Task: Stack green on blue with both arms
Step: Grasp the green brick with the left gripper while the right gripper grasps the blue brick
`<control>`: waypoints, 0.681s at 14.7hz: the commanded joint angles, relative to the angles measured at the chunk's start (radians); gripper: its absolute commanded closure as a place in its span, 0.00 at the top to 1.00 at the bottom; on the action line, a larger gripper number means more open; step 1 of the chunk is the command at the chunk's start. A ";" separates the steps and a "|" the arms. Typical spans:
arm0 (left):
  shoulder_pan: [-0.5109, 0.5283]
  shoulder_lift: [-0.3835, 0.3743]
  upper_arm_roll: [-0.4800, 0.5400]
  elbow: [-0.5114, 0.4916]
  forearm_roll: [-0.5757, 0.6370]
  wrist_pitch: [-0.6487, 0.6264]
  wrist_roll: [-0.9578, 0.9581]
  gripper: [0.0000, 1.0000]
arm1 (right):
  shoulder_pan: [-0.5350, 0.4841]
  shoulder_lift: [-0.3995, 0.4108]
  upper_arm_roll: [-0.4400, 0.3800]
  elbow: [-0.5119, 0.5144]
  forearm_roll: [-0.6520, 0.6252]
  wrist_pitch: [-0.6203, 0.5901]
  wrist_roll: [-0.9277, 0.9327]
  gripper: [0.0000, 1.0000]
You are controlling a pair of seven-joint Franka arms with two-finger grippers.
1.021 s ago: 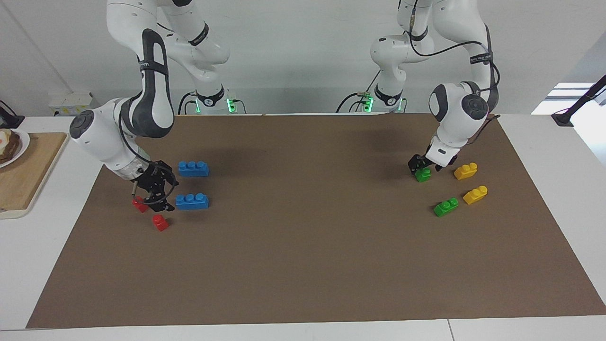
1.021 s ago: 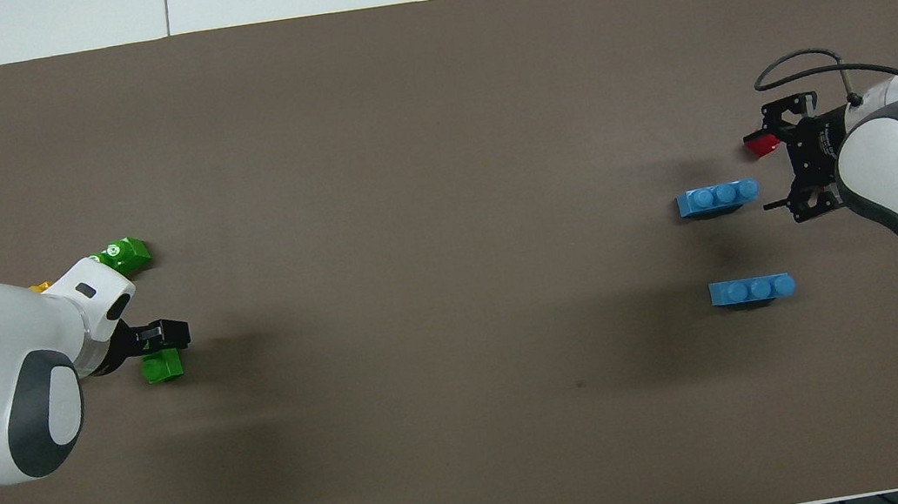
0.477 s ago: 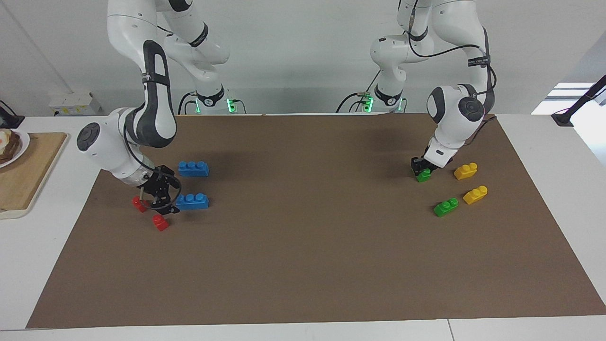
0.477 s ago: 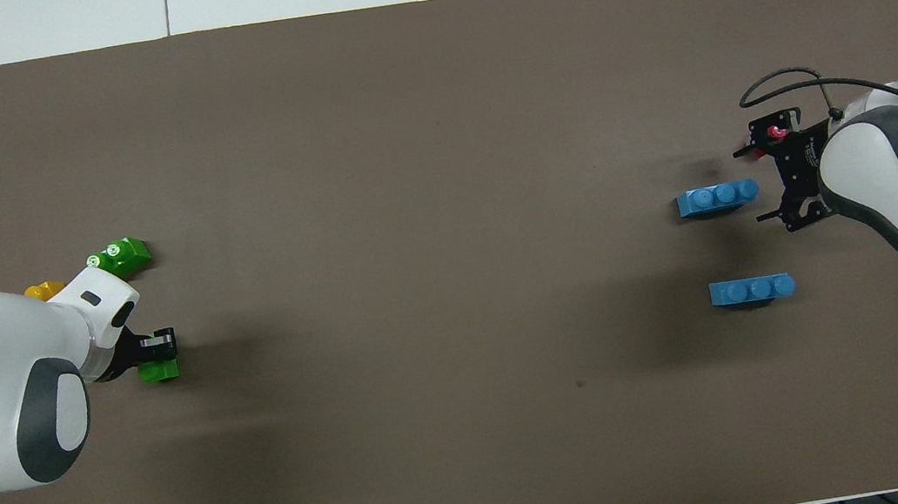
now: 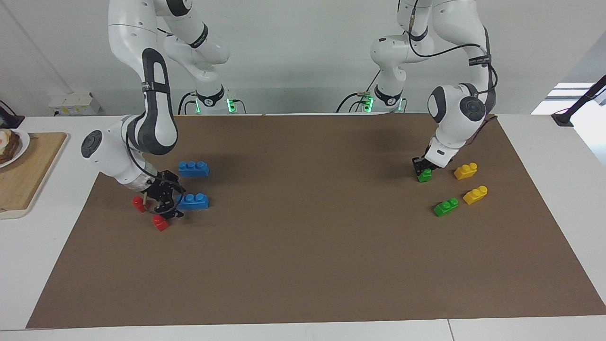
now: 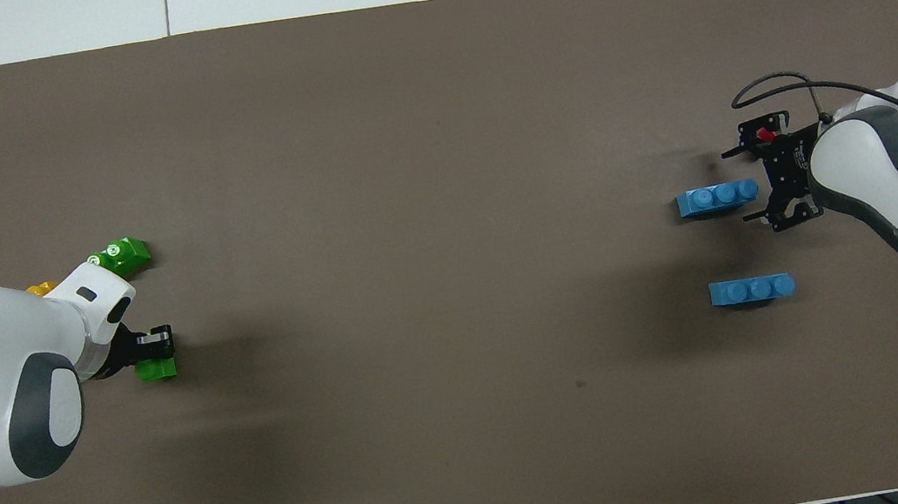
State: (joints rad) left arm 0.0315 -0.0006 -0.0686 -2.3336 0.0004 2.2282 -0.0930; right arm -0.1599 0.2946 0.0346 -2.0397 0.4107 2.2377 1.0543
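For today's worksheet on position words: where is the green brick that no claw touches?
In the facing view, the free green brick lies on the brown mat at the left arm's end, beside a yellow brick and farther from the robots than the gripped green brick.

Brown mat (image 5: pixel 307 246) over a white tabletop (image 5: pixel 544 142). Bright blue on both three-stud bricks (image 5: pixel 193 168) (image 5: pixel 193 201). Bright green on two small bricks (image 5: pixel 424 175) (image 5: pixel 446 207); white rings on the studs of one, seen from overhead. Yellow on two more (image 5: pixel 466 171) (image 5: pixel 476 194). Red on the two smallest (image 5: pixel 138 204) (image 5: pixel 160 222). White arms (image 5: pixel 142 137) with dark grey joint covers, black cables. Black on both pincers, left (image 5: pixel 423 166) and right (image 5: pixel 166 201). Green lights at the arm bases. Pale wood on a board (image 5: pixel 28 170) at the tabletop's edge.
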 commanded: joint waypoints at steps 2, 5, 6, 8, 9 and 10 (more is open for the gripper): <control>-0.005 -0.007 -0.002 0.157 -0.061 -0.192 -0.030 0.00 | -0.012 0.003 0.005 -0.016 0.033 0.029 -0.031 0.99; -0.012 0.014 -0.007 0.223 -0.086 -0.248 -0.231 0.00 | -0.013 0.005 0.005 -0.016 0.042 0.033 -0.031 0.84; -0.031 0.022 -0.007 0.241 -0.086 -0.261 -0.302 0.00 | -0.013 0.005 0.005 -0.016 0.065 0.037 -0.030 0.78; -0.047 0.030 -0.007 0.269 -0.086 -0.295 -0.355 0.00 | -0.009 0.005 0.005 -0.016 0.085 0.043 -0.022 0.73; -0.060 0.034 -0.007 0.287 -0.086 -0.317 -0.397 0.00 | -0.006 0.005 0.004 -0.016 0.091 0.045 -0.020 0.66; -0.082 0.039 -0.007 0.306 -0.086 -0.338 -0.454 0.00 | -0.006 0.006 0.004 -0.016 0.092 0.048 -0.020 0.61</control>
State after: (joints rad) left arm -0.0150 0.0118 -0.0821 -2.0885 -0.0768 1.9521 -0.4559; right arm -0.1628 0.2982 0.0334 -2.0442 0.4693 2.2574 1.0541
